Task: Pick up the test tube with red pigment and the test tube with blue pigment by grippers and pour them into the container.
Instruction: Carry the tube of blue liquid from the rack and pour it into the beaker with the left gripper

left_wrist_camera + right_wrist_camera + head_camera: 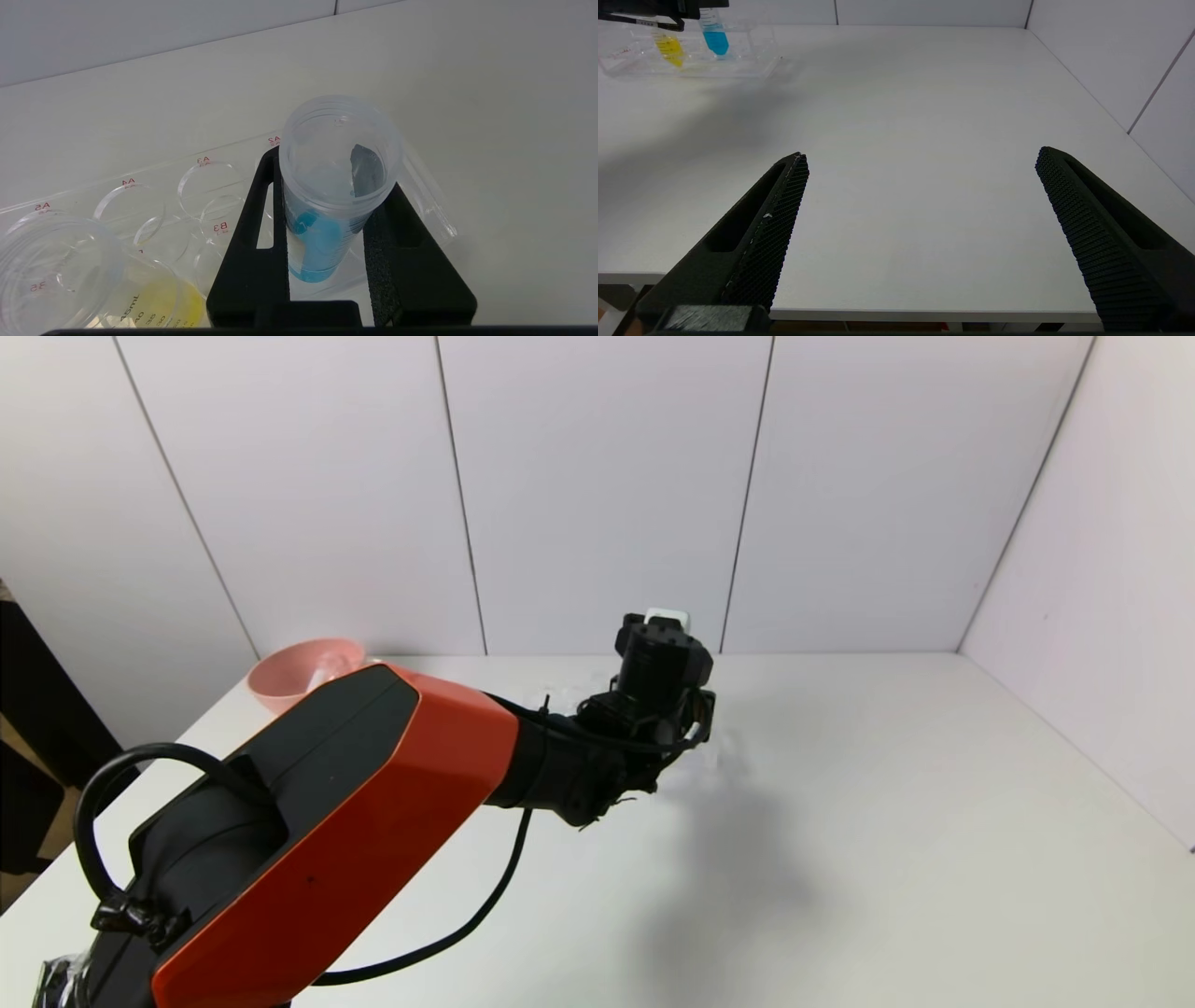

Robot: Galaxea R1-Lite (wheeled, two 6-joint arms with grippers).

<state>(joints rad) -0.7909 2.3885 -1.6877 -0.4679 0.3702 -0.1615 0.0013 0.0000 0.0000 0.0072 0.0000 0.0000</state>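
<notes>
The left gripper [327,219] is clamped on the clear graduated blue-liquid test tube [334,186], upright in the clear plastic rack [205,186] toward the white bench's [924,140] far edge; the right gripper [920,196] gapes wide, holding nothing.

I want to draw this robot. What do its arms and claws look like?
The left arm has a big orange shell with black panels, and a black cable loops along it. Its wrist is black and chunky, with a small white box on top. The left gripper has flat black fingers with slots cut through them. The right gripper has long, pointed black fingers with bumpy, grid-patterned pads.
</notes>
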